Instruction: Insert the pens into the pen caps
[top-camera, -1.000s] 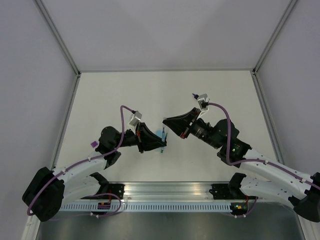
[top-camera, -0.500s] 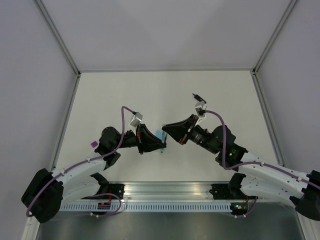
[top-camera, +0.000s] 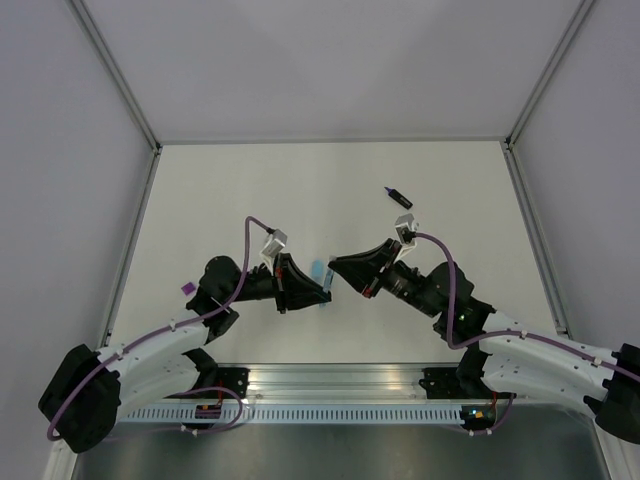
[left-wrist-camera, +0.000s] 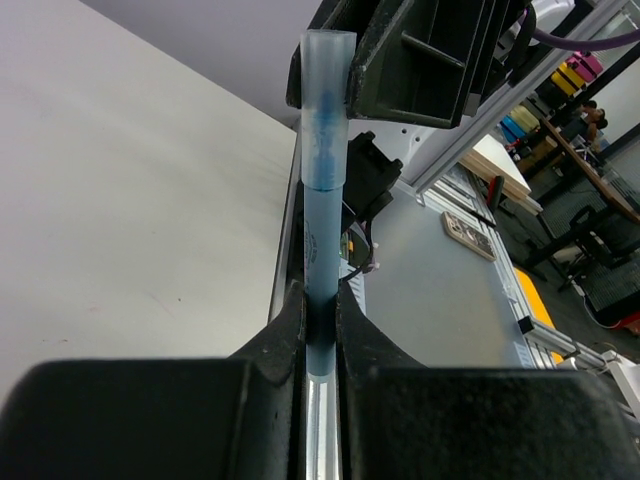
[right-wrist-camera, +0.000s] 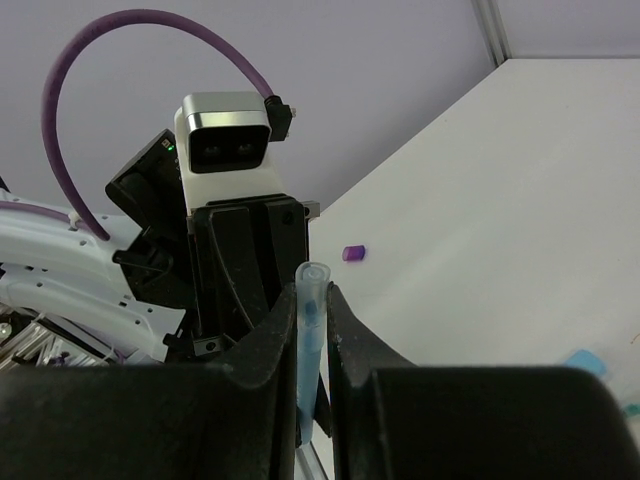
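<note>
My left gripper (top-camera: 327, 287) (left-wrist-camera: 320, 295) is shut on the body of the pale-blue highlighter (left-wrist-camera: 322, 230). A translucent pale-blue cap (left-wrist-camera: 328, 100) sits over its tip. My right gripper (top-camera: 333, 268) (right-wrist-camera: 313, 290) faces the left one tip to tip and is shut on that cap (right-wrist-camera: 311, 310). The pair is held above the table's near middle. The black-and-purple marker (top-camera: 398, 196) lies alone at the right rear. A purple cap (top-camera: 187, 288) (right-wrist-camera: 354, 253) lies at the left, beside the left arm. I cannot make out the two thin pens.
A small pale-blue piece (top-camera: 318, 268) (right-wrist-camera: 583, 360) and a tiny teal piece (top-camera: 325, 301) show on the white table by the gripper tips. Grey walls close the table at the back and sides. A metal rail (top-camera: 340, 385) runs along the near edge.
Both arms have drawn slightly toward the near edge, tips still together. The right wrist has moved off the black-and-purple marker, which now lies in plain view.
</note>
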